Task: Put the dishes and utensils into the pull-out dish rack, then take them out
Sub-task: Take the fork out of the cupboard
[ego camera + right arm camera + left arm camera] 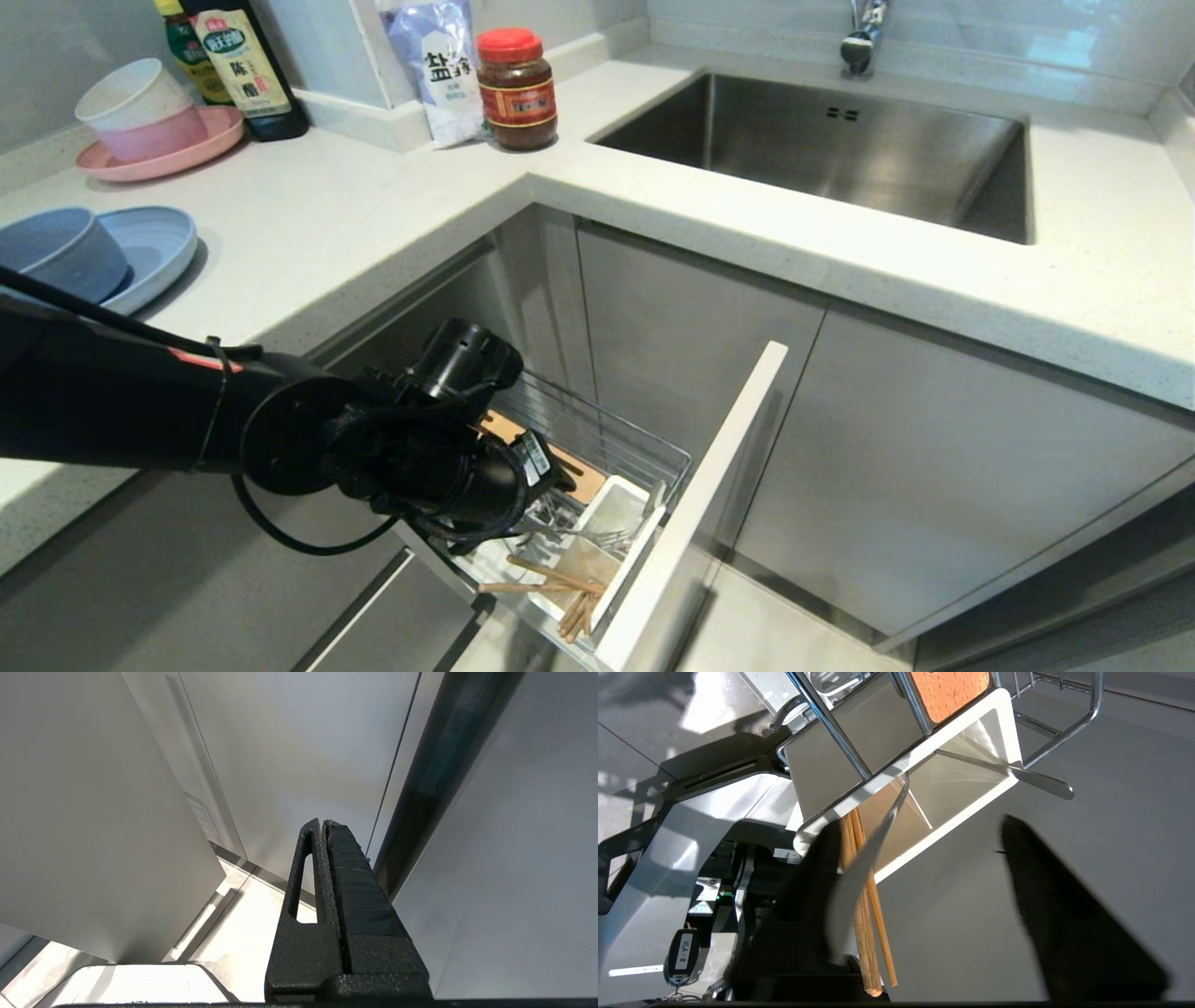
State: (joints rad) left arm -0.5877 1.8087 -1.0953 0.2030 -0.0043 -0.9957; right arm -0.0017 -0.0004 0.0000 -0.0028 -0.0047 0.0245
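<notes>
The pull-out dish rack (611,437) stands drawn out below the counter. In its white caddy (624,504) lean the wooden chopsticks (553,574) and the silver fork (597,539). My left gripper (920,828) is down at the caddy's mouth, open. The chopsticks (865,914) and the fork's handle (859,872) lie against one of its fingers (817,882), with a wide gap to the other. The pale blue plate (159,245) and bowl (56,254) sit on the counter at the left. My right gripper (323,823) is shut and empty, parked beside cabinet fronts.
The rack's white front panel (709,504) juts out right of the caddy. A second silver handle (1041,781) pokes out of the caddy. A pink plate with stacked bowls (140,121), bottles, a salt bag and a jar (516,89) stand at the counter's back, beside the sink (840,154).
</notes>
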